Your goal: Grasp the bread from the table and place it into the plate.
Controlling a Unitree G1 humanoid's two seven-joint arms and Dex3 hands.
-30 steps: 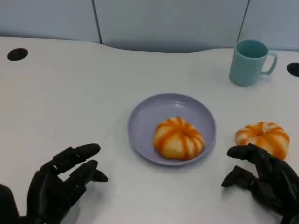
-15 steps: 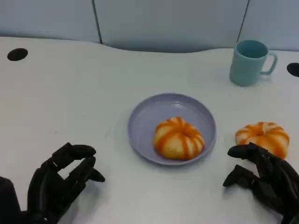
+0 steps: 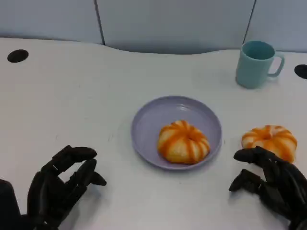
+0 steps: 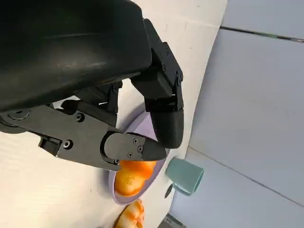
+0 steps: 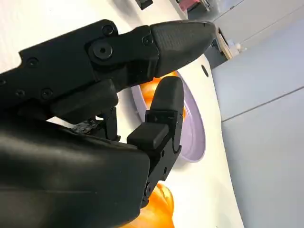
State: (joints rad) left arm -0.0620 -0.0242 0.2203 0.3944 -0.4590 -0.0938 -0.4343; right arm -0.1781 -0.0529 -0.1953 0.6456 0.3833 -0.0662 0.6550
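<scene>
A round bread with orange stripes (image 3: 183, 142) lies in the lilac plate (image 3: 153, 120) at the table's middle. A second striped bread (image 3: 269, 141) lies on the white table to the plate's right. My right hand (image 3: 268, 184) hovers just in front of that second bread, fingers apart and empty, its fingertips close to the bread's near edge. My left hand (image 3: 57, 189) is at the front left, well clear of the plate, fingertips nearly together and holding nothing. The left wrist view looks past the fingers (image 4: 130, 149) to the plate (image 4: 113, 183) and both breads. Bread (image 5: 156, 206) lies beside my hand in the right wrist view.
A teal mug (image 3: 255, 63) stands at the back right, handle to the right. Two dark round holes (image 3: 17, 55) sit in the tabletop near its far left and far right edges. A grey panelled wall runs behind the table.
My left hand has shifted slightly to the left and its fingers have curled in a little. The right hand and both breads have barely moved.
</scene>
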